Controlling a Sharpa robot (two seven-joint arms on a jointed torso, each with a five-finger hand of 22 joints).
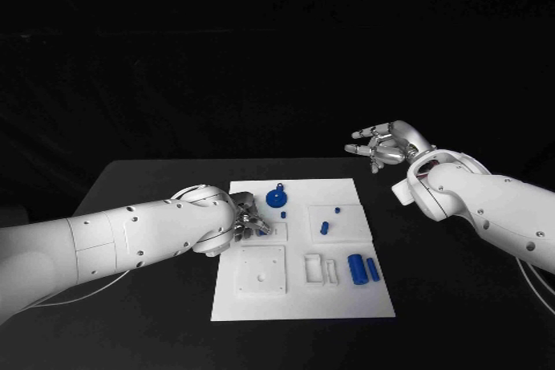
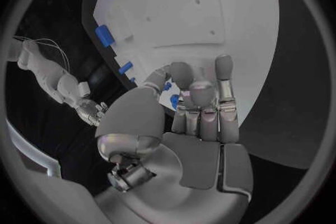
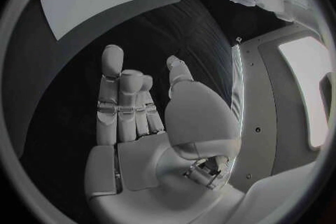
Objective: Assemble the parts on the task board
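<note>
Reaching over the task board (image 1: 303, 302) from the left, the left hand (image 1: 245, 222) hangs fingers-down above its left part, grip not discernible; blue parts (image 1: 364, 270) lie rightward on the board; the right hand (image 1: 387, 145) hovers spread, holding nothing, beyond the board.

The left white arm reaches in low across the table, and its silver many-fingered left hand (image 1: 246, 219) hangs palm-down with the fingers (image 2: 201, 102) lying close together and bent forward; whether they hold anything cannot be told. The right white arm is raised, its silver right hand (image 1: 387, 144) lifted clear, fingers (image 3: 112, 75) spread and holding nothing.
</note>
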